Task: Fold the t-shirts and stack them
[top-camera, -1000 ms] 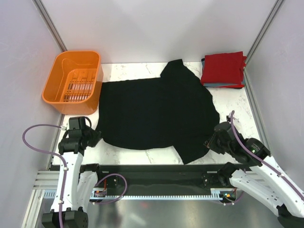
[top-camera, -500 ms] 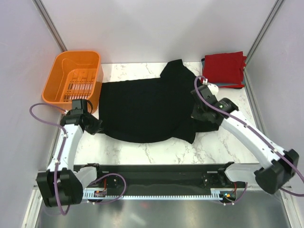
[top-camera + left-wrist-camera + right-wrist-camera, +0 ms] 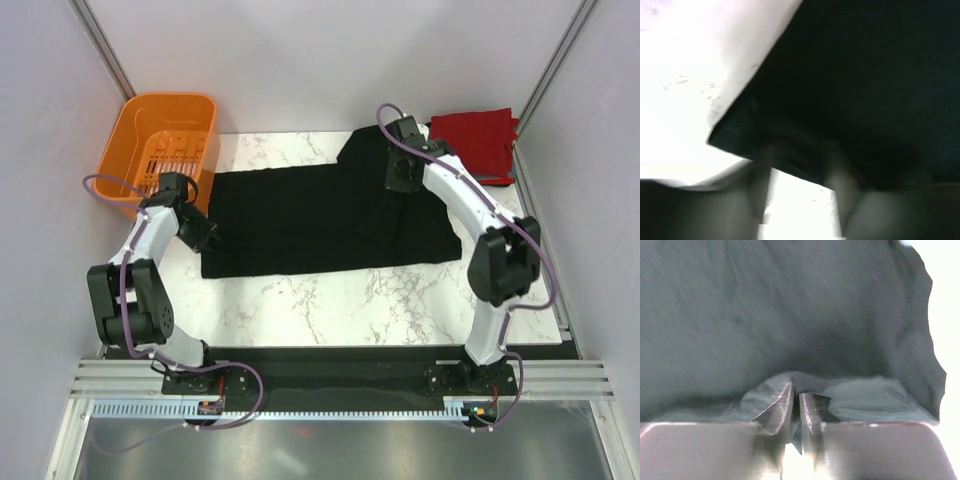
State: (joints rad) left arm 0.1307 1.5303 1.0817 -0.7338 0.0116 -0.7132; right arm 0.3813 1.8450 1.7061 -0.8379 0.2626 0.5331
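Observation:
The black t-shirt (image 3: 300, 215) lies folded into a wide band across the far half of the marble table (image 3: 330, 305). My left gripper (image 3: 203, 238) sits at the shirt's left end. In the blurred left wrist view the left gripper (image 3: 800, 150) stands open, bare table shows between its fingers, and the cloth edge (image 3: 740, 137) lies at their tips. My right gripper (image 3: 398, 180) is raised over the shirt near its far right sleeve. In the right wrist view the right gripper (image 3: 796, 390) is nearly closed, pinching a raised ridge of black cloth (image 3: 840, 395). A folded red t-shirt (image 3: 482, 140) lies at the far right corner.
An orange plastic basket (image 3: 165, 150) stands at the far left corner, just behind my left arm. Grey walls with metal posts close in both sides. A black rail (image 3: 320, 375) runs along the near edge.
Both arms swung away from the near edge, carrying the shirt's near hem over itself into a fold. The left gripper's fingers have come apart.

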